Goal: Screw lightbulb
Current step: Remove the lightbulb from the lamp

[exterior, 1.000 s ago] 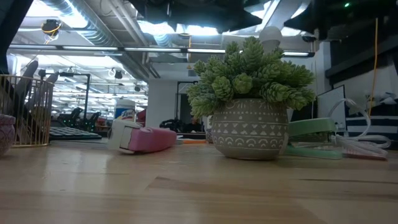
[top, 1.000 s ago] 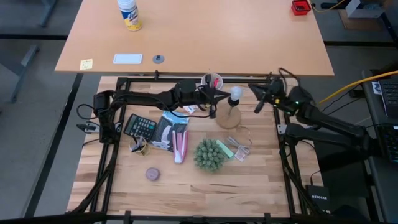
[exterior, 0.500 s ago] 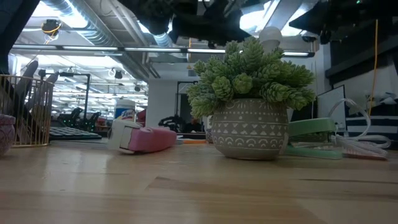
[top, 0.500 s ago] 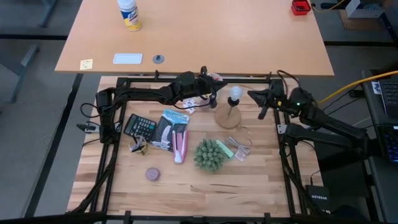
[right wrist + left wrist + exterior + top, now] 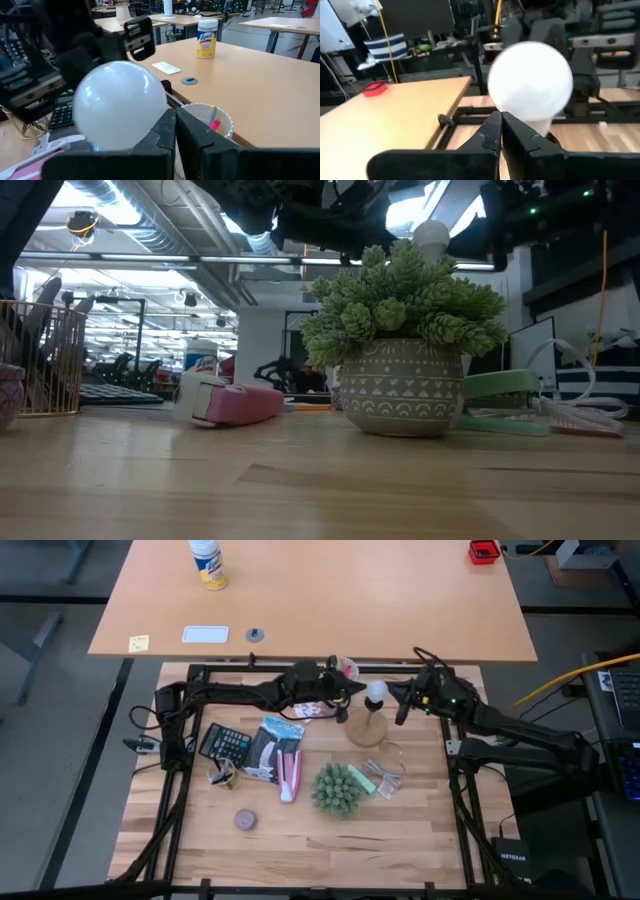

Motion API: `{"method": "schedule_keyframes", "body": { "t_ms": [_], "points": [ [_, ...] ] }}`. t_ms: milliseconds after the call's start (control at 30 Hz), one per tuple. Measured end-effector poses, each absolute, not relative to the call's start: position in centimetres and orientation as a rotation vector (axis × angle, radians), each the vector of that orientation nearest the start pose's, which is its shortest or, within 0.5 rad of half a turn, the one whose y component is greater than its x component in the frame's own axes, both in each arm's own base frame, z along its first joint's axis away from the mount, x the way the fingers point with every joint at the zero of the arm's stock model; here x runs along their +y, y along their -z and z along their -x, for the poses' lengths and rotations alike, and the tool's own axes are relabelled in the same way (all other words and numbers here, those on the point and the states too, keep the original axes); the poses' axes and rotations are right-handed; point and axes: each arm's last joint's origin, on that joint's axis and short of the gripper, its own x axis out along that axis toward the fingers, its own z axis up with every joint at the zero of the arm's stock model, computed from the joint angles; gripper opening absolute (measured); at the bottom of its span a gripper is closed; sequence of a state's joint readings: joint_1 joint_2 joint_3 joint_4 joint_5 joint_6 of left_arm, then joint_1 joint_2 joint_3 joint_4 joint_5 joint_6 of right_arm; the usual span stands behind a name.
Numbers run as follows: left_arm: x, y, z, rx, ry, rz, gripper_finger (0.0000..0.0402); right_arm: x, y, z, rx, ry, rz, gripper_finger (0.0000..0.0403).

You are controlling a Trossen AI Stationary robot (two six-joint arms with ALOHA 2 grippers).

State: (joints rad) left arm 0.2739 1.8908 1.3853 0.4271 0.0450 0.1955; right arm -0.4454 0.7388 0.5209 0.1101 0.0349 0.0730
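Note:
The white frosted lightbulb (image 5: 376, 691) stands upright, base down, in the socket of the round wooden disc (image 5: 367, 730) at the table's far middle. It also shows above the plant in the low view (image 5: 432, 235). My left gripper (image 5: 347, 697) is shut and points level at the lightbulb (image 5: 530, 80) from the table's left, its tips (image 5: 501, 120) just under the globe. My right gripper (image 5: 399, 703) is shut too and points level at the lightbulb (image 5: 120, 105) from the right, its tips (image 5: 175, 117) close beside the globe. My left gripper's shut fingertips stand level at the lower part of the lightbulb's globe (image 5: 520, 114), on its left side; I cannot tell whether they touch it. My right gripper's shut fingertips stand level at the globe's right side (image 5: 157, 115); I cannot tell whether they touch it either.
A white cup with pens (image 5: 345, 668) stands just beyond the bulb. Nearer lie a potted plant (image 5: 336, 788), a green item (image 5: 362, 780), a pink stapler (image 5: 290, 772), a calculator (image 5: 226, 743), a wire basket (image 5: 222, 775) and a brownish puck (image 5: 245, 820). The near part of the table is bare wood.
My right gripper has moved toward the table's left, closing on the lightbulb, and sunk a little. My left gripper has shifted slightly beside the bulb and rolled a little. The bulb stands where it stood. Both grippers stay shut.

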Motion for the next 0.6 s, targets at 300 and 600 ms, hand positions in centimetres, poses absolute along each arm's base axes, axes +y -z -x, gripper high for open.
{"method": "schedule_keyframes", "body": {
  "t_ms": [300, 600],
  "points": [
    [9.8, -28.0, -43.2, 0.107, -0.169, -0.234, 0.0005, -8.0, -27.4, -16.6, 0.075, 0.482, -0.077, 0.0017],
    [9.6, -27.6, -43.2, 0.157, -0.253, -0.228, 0.0005, -8.1, -27.9, -16.2, 0.065, 0.578, 0.02, 0.0017]
  ]
}}
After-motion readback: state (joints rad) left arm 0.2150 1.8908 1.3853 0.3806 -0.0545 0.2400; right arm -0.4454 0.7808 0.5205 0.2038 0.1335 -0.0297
